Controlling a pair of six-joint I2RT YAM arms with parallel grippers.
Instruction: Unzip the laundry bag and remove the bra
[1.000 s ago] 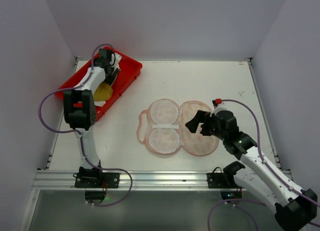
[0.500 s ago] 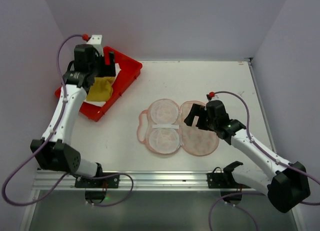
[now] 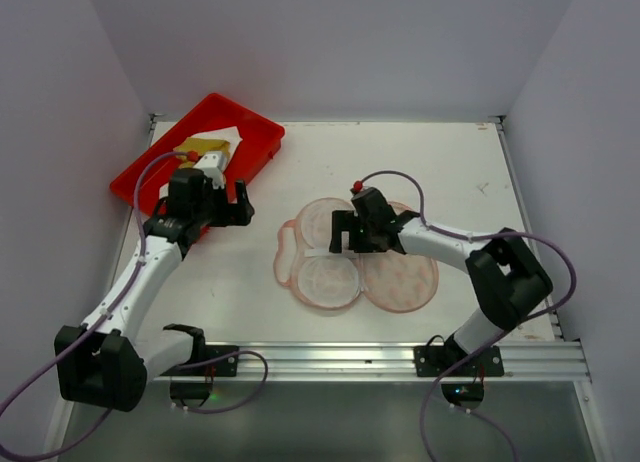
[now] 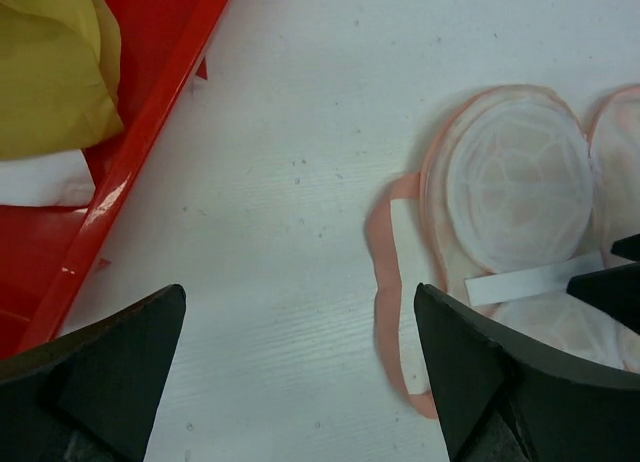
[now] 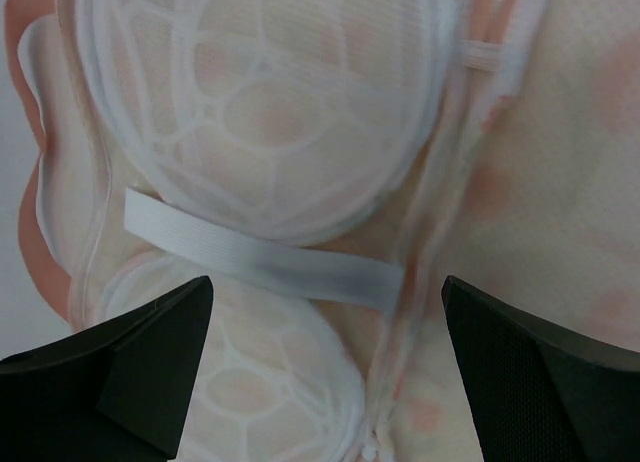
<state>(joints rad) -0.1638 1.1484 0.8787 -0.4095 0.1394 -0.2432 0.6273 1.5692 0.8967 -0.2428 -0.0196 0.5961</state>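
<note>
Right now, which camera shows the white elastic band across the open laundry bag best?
The right wrist view: the white elastic band lies close and whole. The top external view shows it tiny; the left wrist view catches only part.

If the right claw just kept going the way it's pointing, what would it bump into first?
Probably the white strap across the open laundry bag. It lies straight ahead of the open right gripper, though how far off is unclear.
</note>
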